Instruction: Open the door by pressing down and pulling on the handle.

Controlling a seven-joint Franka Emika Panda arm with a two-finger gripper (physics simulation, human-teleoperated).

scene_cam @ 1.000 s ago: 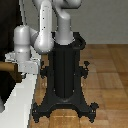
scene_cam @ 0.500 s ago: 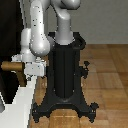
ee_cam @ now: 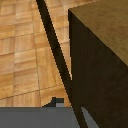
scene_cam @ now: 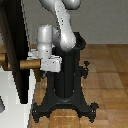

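You see the door (scene_cam: 16, 50) — a dark slab at the exterior view's left — with its tan handle (scene_cam: 27, 64) meeting the gripper (scene_cam: 49, 63); finger state cannot be told. The black pedestal (scene_cam: 66, 80) stands just beside.

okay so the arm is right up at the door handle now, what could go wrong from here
1. The tool sits at the outer end of the handle; its jaws are hidden, so it might slip off when pressing down.
2. The wrist view is partly filled by brown surface, so alignment is hard to confirm.
3. The door may swing toward the black pedestal.
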